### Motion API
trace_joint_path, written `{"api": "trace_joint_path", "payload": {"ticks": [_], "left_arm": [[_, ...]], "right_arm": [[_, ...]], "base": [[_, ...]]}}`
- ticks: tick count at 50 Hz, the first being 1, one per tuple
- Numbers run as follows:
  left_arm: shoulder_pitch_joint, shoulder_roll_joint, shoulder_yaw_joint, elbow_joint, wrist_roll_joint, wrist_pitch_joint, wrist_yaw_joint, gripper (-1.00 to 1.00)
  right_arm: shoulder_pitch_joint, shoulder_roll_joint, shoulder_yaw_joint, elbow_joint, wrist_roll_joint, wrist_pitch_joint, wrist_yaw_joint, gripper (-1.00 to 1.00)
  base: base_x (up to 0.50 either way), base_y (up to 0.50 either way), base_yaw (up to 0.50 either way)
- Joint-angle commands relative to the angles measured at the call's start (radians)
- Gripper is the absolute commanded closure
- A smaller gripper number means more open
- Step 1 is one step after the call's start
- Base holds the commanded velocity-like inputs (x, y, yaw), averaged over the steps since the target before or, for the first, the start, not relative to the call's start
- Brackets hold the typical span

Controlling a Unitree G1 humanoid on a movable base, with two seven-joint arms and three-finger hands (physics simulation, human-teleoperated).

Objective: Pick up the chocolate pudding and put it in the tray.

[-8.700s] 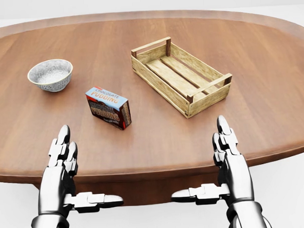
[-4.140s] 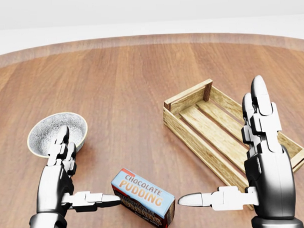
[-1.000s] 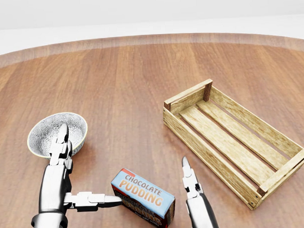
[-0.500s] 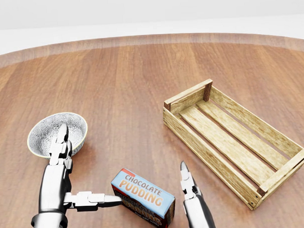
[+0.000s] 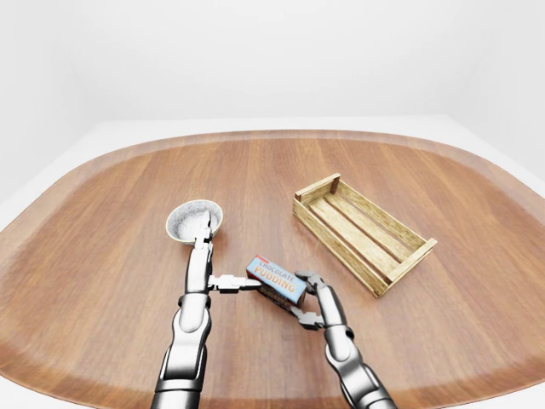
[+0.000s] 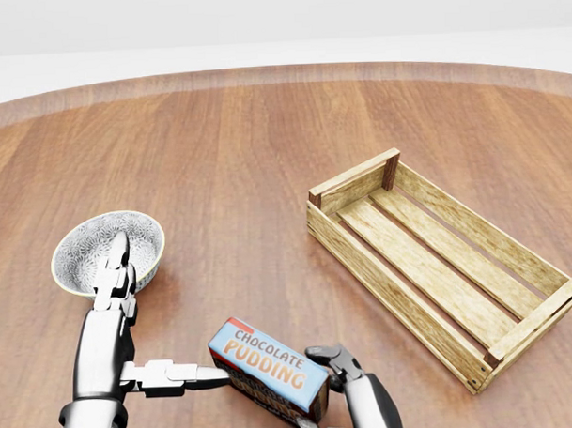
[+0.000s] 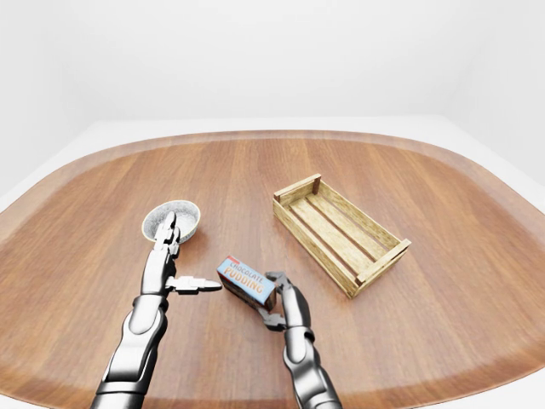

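The chocolate pudding box (image 6: 265, 369), blue with a red end, lies on the wooden table at the bottom of the head view. My right hand (image 6: 314, 390) has its fingers (image 6: 330, 355) curled round the box's right end, with the thumb below it. My left hand (image 6: 171, 312) is open; its thumb points at the box's left end, and its fingers stand upright before the bowl. The slatted wooden tray (image 6: 360, 179) stands empty to the right of the box, apart from both hands.
A speckled white bowl (image 6: 107, 247) sits at the left, just behind my left fingers. The oval wooden table (image 5: 102, 213) stretches wide around everything, and its near rim runs along the bottom of the eye views.
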Motion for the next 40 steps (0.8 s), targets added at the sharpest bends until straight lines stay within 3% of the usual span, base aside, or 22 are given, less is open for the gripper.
{"api": "trace_joint_path", "payload": {"ticks": [1,5,19,40], "left_arm": [[0.001,-0.005,0.011,-0.001,-0.056,0.014,-0.032,-1.00],[0.002,-0.006,0.011,-0.013,-0.056,0.025,-0.033,-1.00],[-0.001,-0.006,0.011,-0.013,-0.058,0.028,-0.031,-1.00],[0.001,-0.006,0.010,-0.014,-0.057,0.025,-0.034,-1.00]], "right_arm": [[-0.009,0.005,-0.004,0.047,-0.019,0.000,-0.010,1.00],[-0.014,0.005,-0.007,0.051,-0.020,0.000,-0.009,1.00],[-0.001,0.006,-0.004,0.007,-0.018,0.000,0.001,1.00],[0.096,-0.020,0.037,-0.424,0.115,0.000,0.111,1.00]], "base": [[0.00,0.00,0.00],[0.00,0.00,0.00],[0.00,0.00,0.00],[0.00,0.00,0.00]]}}
